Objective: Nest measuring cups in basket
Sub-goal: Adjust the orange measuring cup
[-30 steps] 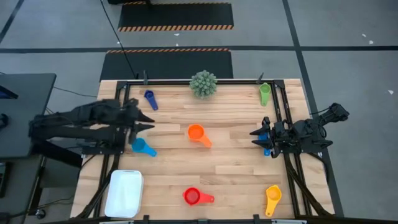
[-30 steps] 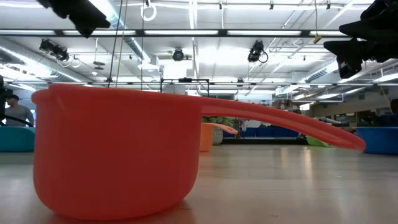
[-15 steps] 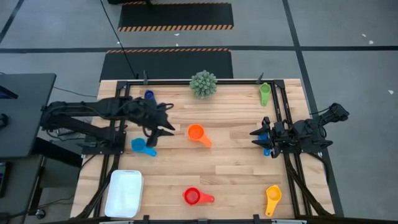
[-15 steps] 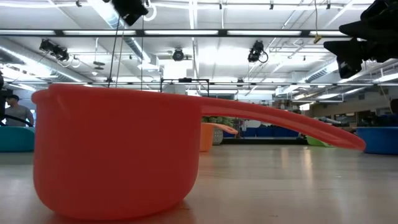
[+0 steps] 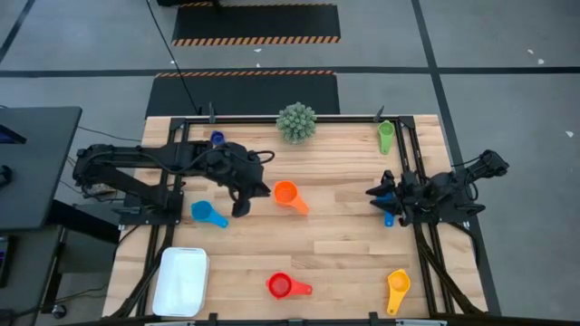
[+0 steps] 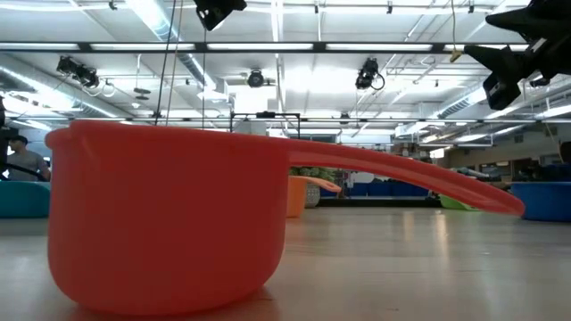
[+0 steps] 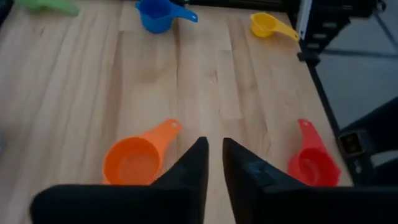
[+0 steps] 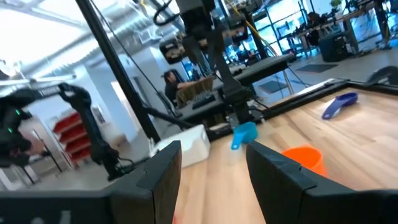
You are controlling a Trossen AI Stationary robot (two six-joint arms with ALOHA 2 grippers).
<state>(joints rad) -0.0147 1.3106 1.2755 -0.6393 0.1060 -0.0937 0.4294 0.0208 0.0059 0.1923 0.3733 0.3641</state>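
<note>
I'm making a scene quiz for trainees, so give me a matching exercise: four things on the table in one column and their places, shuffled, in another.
Things:
1. orange cup
2. white basket
3. green cup
4. yellow cup

Places, in the high view:
A. near-left corner of the table
B. far-right corner of the table
C. near-right corner of the table
D. middle of the table, just right of the left gripper

Pairs: 1-D, 2-A, 3-B, 4-C
</note>
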